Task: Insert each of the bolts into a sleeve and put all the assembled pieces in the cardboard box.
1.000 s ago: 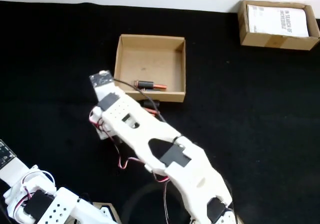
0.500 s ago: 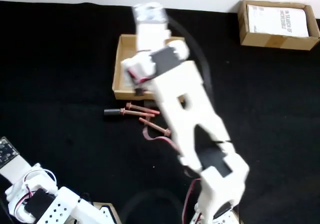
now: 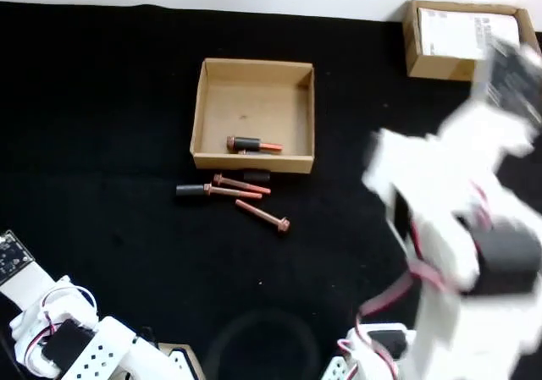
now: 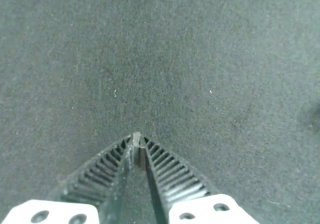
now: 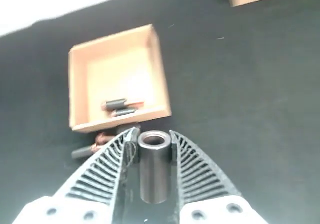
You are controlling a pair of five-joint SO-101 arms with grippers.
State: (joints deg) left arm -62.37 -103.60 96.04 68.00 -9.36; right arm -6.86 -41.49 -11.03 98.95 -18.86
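I see cardboard box [image 3: 254, 101] mid-table, assembled piece [image 3: 252, 145] in it by near wall. Loose sleeve [image 3: 257, 176] just outside that wall. Middle bolt [image 3: 244, 184] near of it, sleeved bolt [image 3: 203, 190] further left, last bolt [image 3: 262, 216] nearest me. Held sleeve [image 5: 154, 169] between fingers of my right gripper [image 5: 152, 132]. Second box [image 3: 449, 68] far right.

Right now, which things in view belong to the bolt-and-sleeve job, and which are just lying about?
Job:
- cardboard box
- assembled piece inside it
- loose bolts and loose sleeve on the table beside it
- sleeve clamped in the right gripper

Lying about:
- small box holding paper, at the far corner
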